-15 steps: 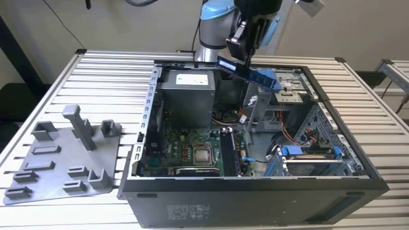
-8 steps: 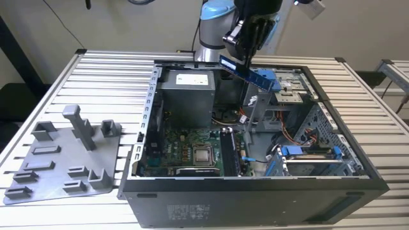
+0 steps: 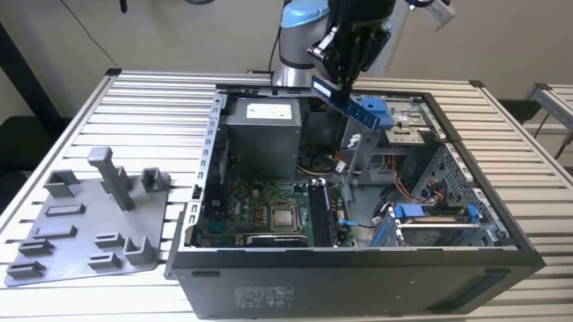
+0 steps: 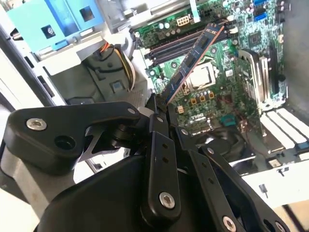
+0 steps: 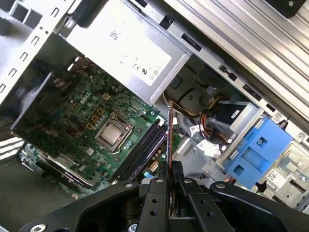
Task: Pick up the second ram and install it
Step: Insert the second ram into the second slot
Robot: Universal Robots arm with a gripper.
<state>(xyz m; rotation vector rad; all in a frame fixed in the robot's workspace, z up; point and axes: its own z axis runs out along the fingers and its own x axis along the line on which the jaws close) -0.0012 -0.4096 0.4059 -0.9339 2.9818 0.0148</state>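
Clamped in black jaws: long, thin, flat dark memory stick [image 3: 349,104], tilted, well above the wide green circuit board [image 3: 240,201] with its silver square chip [image 3: 284,217]. For a clean seat, best squared edge-on over the long black slots [image 5: 142,152] beside that chip, then pressed down evenly at both ends.

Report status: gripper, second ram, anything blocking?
Gripper shut on second ram. Ram tilted, held above open case, not in memory slots. Nothing seen between ram and slots.
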